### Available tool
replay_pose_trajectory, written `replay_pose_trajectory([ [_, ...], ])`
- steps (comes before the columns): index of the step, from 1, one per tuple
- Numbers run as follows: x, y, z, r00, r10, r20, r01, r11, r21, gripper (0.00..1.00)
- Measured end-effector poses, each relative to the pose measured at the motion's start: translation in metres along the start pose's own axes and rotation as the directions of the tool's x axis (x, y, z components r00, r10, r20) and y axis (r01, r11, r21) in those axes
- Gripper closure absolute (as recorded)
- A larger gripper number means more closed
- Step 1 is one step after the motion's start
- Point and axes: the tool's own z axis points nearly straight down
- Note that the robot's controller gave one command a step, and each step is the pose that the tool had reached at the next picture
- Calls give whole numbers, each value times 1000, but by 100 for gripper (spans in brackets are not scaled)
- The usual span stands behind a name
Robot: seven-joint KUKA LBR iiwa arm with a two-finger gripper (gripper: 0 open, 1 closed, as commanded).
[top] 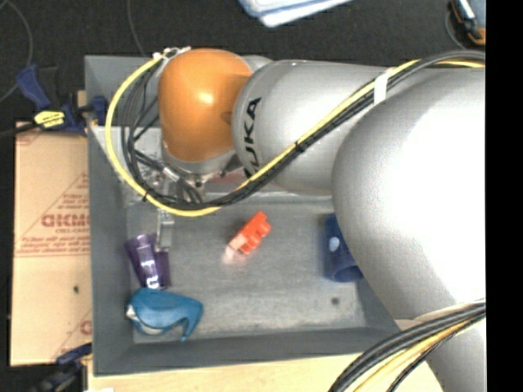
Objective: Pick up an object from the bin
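Note:
My gripper [166, 233] hangs below the orange wrist cover over the left part of the bin, its lower end just above a purple translucent piece [147, 262] that lies by the left wall. A light-blue curved thing [163, 313] rests in the front left corner, right beneath the purple piece. An orange-red piece with a pale end [248, 237] lies near the bin's middle, to the right of the gripper.
A dark blue thing [337, 256] lies by the right side of the bin, partly covered by the arm. The big silver arm spans the bin's back and right, with yellow and black cables looping round the wrist.

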Motion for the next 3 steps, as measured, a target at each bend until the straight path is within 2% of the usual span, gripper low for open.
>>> replay_pose_trajectory([
  [1,-2,-1,-5,1000,5,8,-5,1000,-2,0],
  [2,34,11,77,997,-80,6,80,997,-1,0],
  [3,27,10,63,996,-89,15,89,996,-5,0],
])
